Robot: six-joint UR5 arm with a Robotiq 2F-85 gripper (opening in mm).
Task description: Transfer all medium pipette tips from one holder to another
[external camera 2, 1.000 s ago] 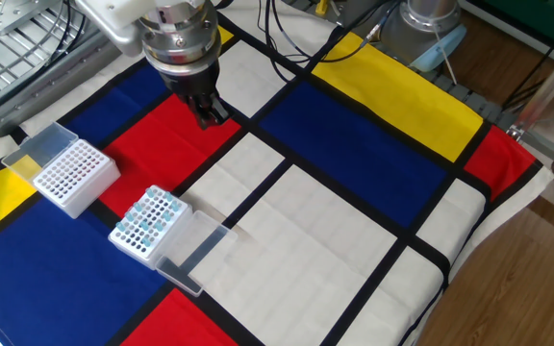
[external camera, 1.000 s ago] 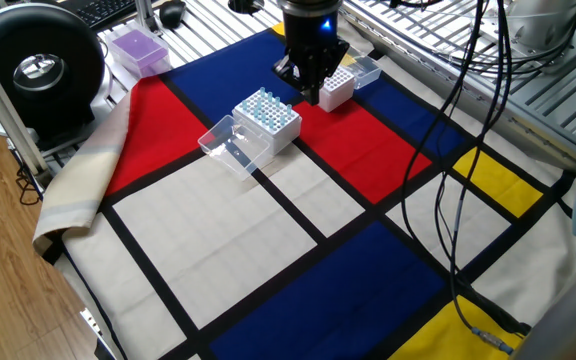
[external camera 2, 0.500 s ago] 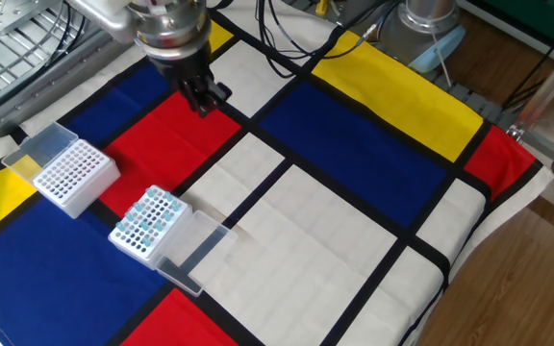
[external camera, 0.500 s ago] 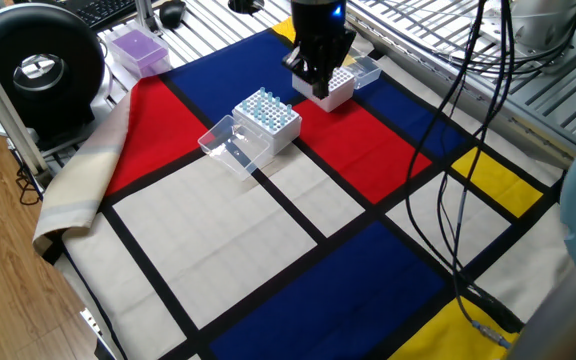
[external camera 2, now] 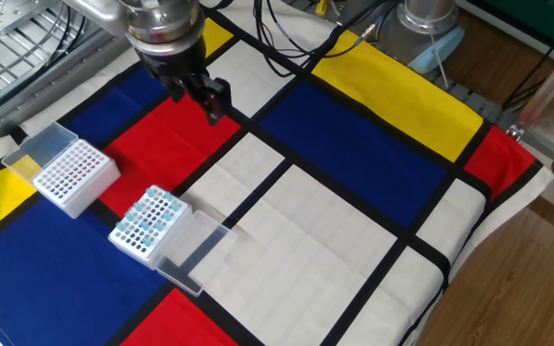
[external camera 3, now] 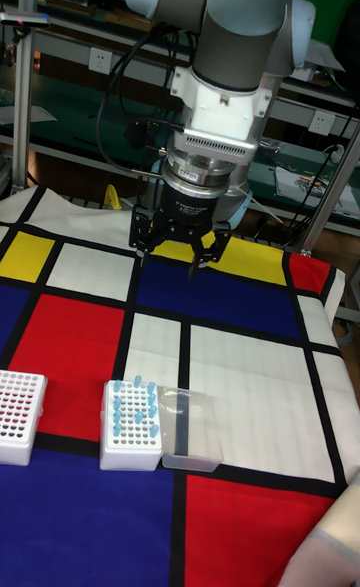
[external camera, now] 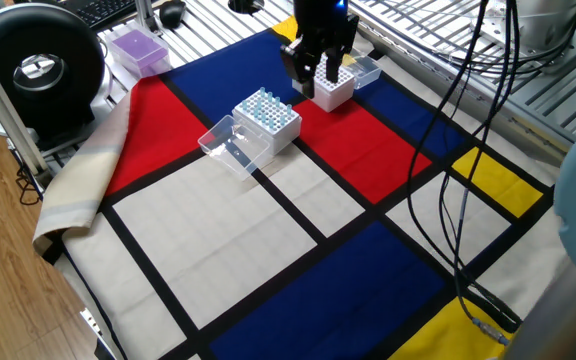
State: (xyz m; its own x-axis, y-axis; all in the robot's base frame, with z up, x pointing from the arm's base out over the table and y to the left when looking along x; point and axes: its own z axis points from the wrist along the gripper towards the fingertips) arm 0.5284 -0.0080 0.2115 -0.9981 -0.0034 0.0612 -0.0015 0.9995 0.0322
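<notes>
Tall fixed view: gripper [external camera 3: 171, 256] hangs above the cloth [external camera 3: 240, 367] with fingers spread apart, nothing between them. Medium pipette tips [external camera 3: 131, 412] stand in a white rack [external camera 3: 129, 450] on the cloth, its clear lid [external camera 3: 194, 429] hinged open beside it. A second white rack [external camera 3: 20, 416], well apart to the side, shows empty holes.

My gripper [external camera: 319, 68] covers part of the empty rack [external camera: 335, 90]. Tall view crops that rack's left side [external camera 3: 20, 417]. Blue tips [external camera 2: 148, 219] countable.
</notes>
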